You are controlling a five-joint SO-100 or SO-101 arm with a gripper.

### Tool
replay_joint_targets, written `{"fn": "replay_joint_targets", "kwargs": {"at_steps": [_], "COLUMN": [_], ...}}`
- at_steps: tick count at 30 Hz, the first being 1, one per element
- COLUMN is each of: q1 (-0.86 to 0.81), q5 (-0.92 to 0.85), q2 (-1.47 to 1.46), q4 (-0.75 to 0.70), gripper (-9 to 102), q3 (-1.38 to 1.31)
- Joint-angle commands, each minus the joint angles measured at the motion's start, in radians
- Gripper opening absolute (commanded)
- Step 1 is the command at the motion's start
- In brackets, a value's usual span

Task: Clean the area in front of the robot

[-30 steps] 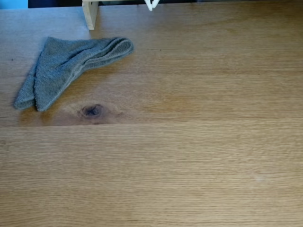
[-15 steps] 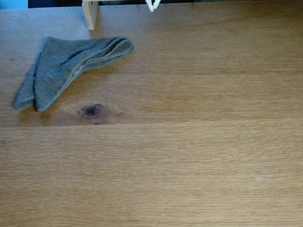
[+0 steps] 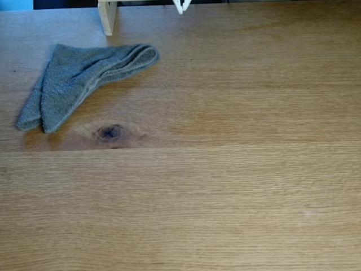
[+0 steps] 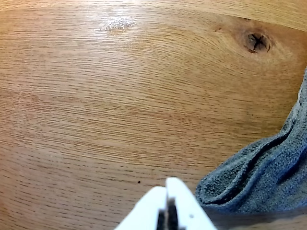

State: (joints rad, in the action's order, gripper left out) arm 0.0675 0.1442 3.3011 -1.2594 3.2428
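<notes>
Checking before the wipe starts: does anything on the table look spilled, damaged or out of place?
Nothing spilled or broken. The grey cloth lies loosely folded, untouched, and the tabletop bears only a dark knot, natural grain.

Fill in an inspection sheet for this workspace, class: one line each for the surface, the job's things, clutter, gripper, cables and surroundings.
Surface: light-brown wooden tabletop with one dark knot; a glossy glare patch in the wrist view; no spills or crumbs seen.
Job's things: folded grey cloth lying flat at the upper left of the fixed view, untouched.
Clutter: nothing seen.
Gripper: white gripper, fingertips close together, holding nothing, hanging above bare wood beside the cloth's folded end.
Cables: nothing seen.
Surroundings: pale wooden post standing at the far edge; a dark strip beyond the table, detail not readable.
</notes>
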Motion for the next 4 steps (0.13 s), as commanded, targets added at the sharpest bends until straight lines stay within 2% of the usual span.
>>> {"fn": "replay_joint_targets", "kwargs": {"at_steps": [1, 4], "q1": [-0.003, -0.003], "q5": [-0.008, -0.008], "q2": [0.005, 0.005], "q4": [-0.003, -0.003], "gripper": [3, 3], "q3": [0.12, 0.12]}}
